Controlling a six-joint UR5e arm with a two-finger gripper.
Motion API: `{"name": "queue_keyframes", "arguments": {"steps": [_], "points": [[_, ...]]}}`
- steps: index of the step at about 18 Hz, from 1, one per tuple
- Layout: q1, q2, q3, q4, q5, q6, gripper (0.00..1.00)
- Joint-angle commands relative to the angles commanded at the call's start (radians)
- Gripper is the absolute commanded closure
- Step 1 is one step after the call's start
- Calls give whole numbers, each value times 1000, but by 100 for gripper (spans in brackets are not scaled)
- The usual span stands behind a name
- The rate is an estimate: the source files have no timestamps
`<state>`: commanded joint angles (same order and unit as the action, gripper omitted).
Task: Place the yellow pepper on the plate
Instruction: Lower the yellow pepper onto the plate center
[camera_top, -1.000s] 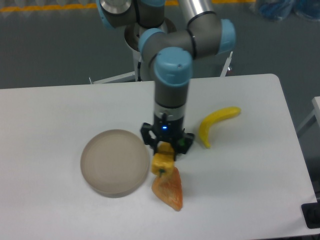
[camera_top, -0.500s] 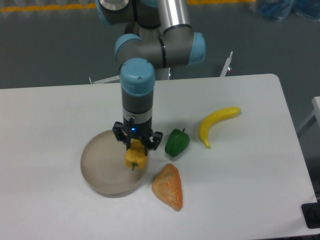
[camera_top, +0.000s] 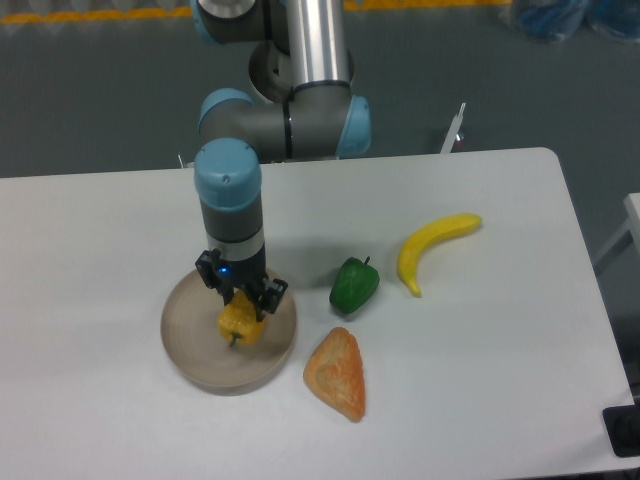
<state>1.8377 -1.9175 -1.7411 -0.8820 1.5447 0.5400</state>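
**Yellow pepper held over the plate**

My pincer (camera_top: 240, 305) points straight down and its two fingers are closed around the yellow pepper (camera_top: 239, 322). The pepper hangs with its short dark stem at the bottom. It is above the inside of the plate (camera_top: 190, 345), a little toward 3 o'clock from the plate's centre. I cannot tell if the pepper already touches the plate surface or is just above it.

The plate lies on the white tabletop (camera_top: 500, 380), at about 9 o'clock from the other things. The green pepper (camera_top: 353, 285) stands on the tabletop at 3 o'clock from my pincer, apart from the plate. The banana (camera_top: 430, 248) lies further at about 2 o'clock, near the green pepper but not touching it, with its curve open to the right side. An orange wedge-shaped thing (camera_top: 337, 373) lies at 5 o'clock from the plate, just beside the plate's rim, below the green pepper. My arm (camera_top: 232, 205) comes down from 12 o'clock, over the back edge of the tabletop.
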Motion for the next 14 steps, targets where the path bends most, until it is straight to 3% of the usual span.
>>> {"name": "queue_keyframes", "arguments": {"steps": [14], "points": [[-2, -11, -3, -2, 0, 9, 58]]}}
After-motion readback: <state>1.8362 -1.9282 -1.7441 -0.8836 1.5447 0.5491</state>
